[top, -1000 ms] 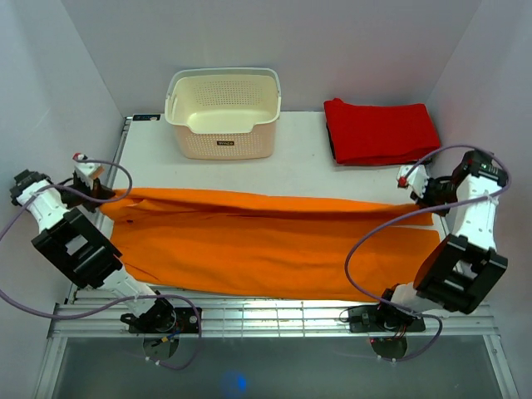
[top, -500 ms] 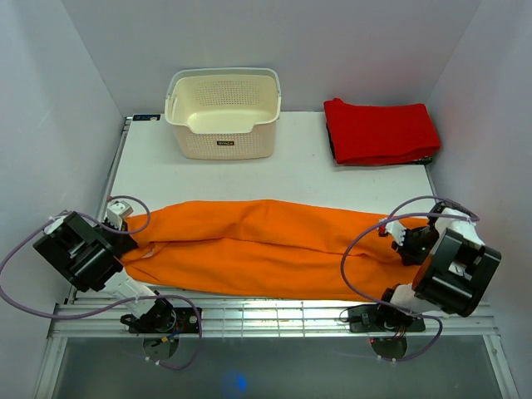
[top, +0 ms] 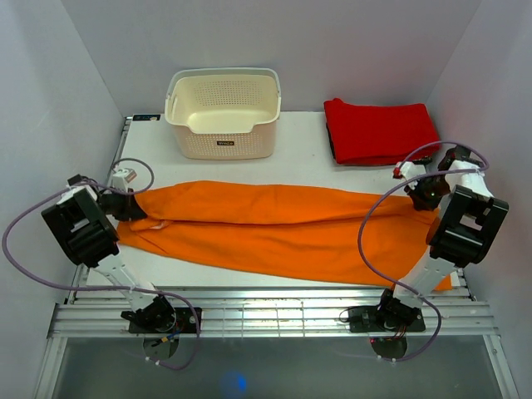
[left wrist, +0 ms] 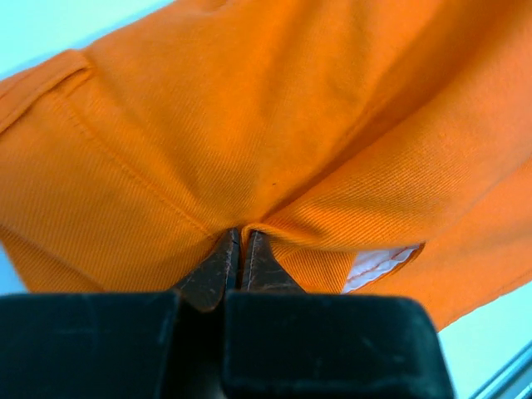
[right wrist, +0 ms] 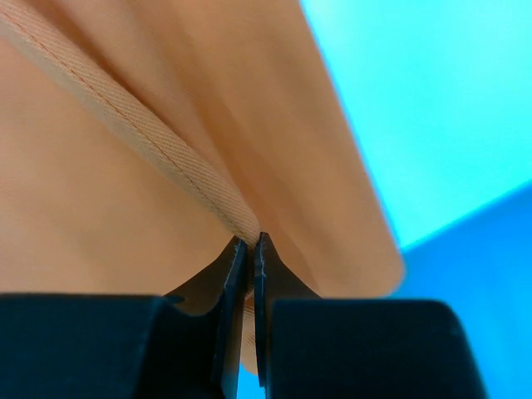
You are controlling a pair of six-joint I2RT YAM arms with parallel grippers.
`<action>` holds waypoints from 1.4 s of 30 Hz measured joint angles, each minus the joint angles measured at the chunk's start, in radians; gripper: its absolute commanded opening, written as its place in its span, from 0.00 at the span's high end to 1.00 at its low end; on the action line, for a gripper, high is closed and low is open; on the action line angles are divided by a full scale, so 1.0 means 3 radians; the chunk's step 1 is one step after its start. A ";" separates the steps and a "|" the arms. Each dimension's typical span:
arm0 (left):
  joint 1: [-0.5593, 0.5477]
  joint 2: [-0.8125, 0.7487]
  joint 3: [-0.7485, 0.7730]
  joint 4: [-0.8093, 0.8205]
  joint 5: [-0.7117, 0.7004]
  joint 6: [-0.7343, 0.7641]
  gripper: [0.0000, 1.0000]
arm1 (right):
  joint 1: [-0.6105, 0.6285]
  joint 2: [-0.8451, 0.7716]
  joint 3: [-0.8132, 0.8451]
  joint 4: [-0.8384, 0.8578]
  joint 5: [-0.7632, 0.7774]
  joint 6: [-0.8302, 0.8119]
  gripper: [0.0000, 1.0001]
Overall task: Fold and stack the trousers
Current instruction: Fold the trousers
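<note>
The orange trousers [top: 274, 229] lie lengthwise across the table, folded along their length, with the upper layer bulging between the two arms. My left gripper [top: 133, 204] is shut on the waist end at the left; the left wrist view shows its jaws pinching a fold of the trousers [left wrist: 249, 133], with white lining showing to the right. At the right, my right gripper [top: 420, 198] is shut on the leg end. In the right wrist view a hem of the trousers [right wrist: 150, 150] runs down between the closed jaws.
A cream perforated basket [top: 223, 112] stands at the back, left of centre. A red folded cloth [top: 380, 130] lies at the back right. The table's white top [top: 274, 170] shows between these and the trousers. Side walls stand close to both arms.
Both grippers, still shut on the trousers, swung from the far side toward the near edge and back out, dragging the cloth; the trousers now lie narrower and slightly slanted.
</note>
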State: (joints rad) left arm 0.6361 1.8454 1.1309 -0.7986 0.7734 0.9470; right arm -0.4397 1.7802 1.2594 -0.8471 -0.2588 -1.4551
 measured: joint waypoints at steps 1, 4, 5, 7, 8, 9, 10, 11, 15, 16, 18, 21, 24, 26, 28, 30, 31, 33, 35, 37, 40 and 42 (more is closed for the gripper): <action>-0.0017 0.0102 0.0163 0.0019 0.0000 -0.0090 1.00 | 0.0020 0.0033 0.0106 -0.0013 -0.0024 0.0034 0.92; -0.0020 0.0323 0.0707 -0.0013 0.0011 -0.0312 1.00 | 0.0028 0.0045 0.0373 -0.0112 -0.0127 0.0081 0.92; -0.0022 0.0362 0.0886 -0.0031 0.0052 -0.0374 1.00 | 0.0020 0.0045 0.0453 -0.0154 -0.0178 0.0090 0.92; -0.0036 0.0408 0.1217 -0.0081 0.0169 -0.0510 1.00 | 0.0005 0.0046 0.0615 -0.0292 -0.0278 0.0090 0.92; -0.0047 0.0415 0.1389 -0.0086 0.0253 -0.0579 1.00 | -0.0008 0.0046 0.0684 -0.0342 -0.0318 0.0089 0.92; -0.0062 0.0418 0.1569 -0.0120 0.0322 -0.0646 1.00 | -0.0027 0.0046 0.0782 -0.0421 -0.0383 0.0088 0.92; -0.0079 0.0418 0.1731 -0.0112 0.0411 -0.0725 1.00 | -0.0050 0.0046 0.0893 -0.0501 -0.0448 0.0084 0.92; -0.0099 0.0418 0.1882 -0.0097 0.0495 -0.0807 1.00 | -0.0072 0.0046 0.0992 -0.0567 -0.0504 0.0079 0.92; -0.0154 0.0423 0.2299 0.0053 0.0807 -0.1064 1.00 | -0.0154 0.0037 0.1273 -0.0755 -0.0676 0.0018 0.92; -0.0156 0.0426 0.2358 0.0080 0.0870 -0.1092 1.00 | -0.0177 0.0020 0.1277 -0.0793 -0.0711 -0.0009 0.92; -0.0154 0.0425 0.2402 0.0137 0.0988 -0.1101 1.00 | -0.0237 -0.0045 0.1211 -0.0884 -0.0746 -0.0093 0.92; -0.0098 0.0395 0.2286 0.0196 0.1191 -0.0971 1.00 | -0.0364 -0.0300 0.0896 -0.0945 -0.0783 -0.0290 0.92; 0.0061 0.0258 0.1918 0.0153 0.1331 -0.0637 1.00 | -0.0521 -0.0689 0.0430 -0.1034 -0.0776 -0.0547 0.92; 0.0189 0.0172 0.1686 0.0027 0.1375 -0.0322 1.00 | -0.0618 -0.0896 0.0160 -0.1105 -0.0755 -0.0704 0.92; 0.0329 0.0103 0.1488 -0.0230 0.1382 0.0114 1.00 | -0.0689 -0.1021 -0.0089 -0.1109 -0.0717 -0.0842 0.92; 0.0455 0.0089 0.1348 -0.0554 0.1340 0.0609 1.00 | -0.0760 -0.1091 -0.0388 -0.1091 -0.0654 -0.0961 0.92; 0.0518 0.0089 0.1268 -0.0698 0.1275 0.0834 1.00 | -0.0790 -0.1111 -0.0552 -0.1048 -0.0613 -0.1019 0.92; 0.0618 0.0100 0.1063 -0.0885 0.1108 0.1208 1.00 | -0.0832 -0.1115 -0.0871 -0.0938 -0.0472 -0.1100 0.92; 0.0689 0.0102 0.0785 -0.0924 0.0918 0.1478 1.00 | -0.0855 -0.1114 -0.1122 -0.0774 -0.0329 -0.1141 0.92; 0.0726 0.0108 0.0539 -0.0876 0.0758 0.1617 1.00 | -0.0874 -0.1111 -0.1302 -0.0626 -0.0192 -0.1172 0.92; 0.0734 0.0108 0.0247 -0.0790 0.0533 0.1746 1.00 | -0.0888 -0.1082 -0.1356 -0.0492 -0.0062 -0.1177 0.92; 0.0734 0.0108 0.0159 -0.0739 0.0444 0.1773 1.00 | -0.0890 -0.1064 -0.1345 -0.0434 -0.0029 -0.1174 0.92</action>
State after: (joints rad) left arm 0.8562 1.8778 1.1786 -1.0203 0.9066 1.4788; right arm -0.7067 1.4609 0.8558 -0.9771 -0.2676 -1.8072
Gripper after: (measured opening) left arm 0.037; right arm 0.087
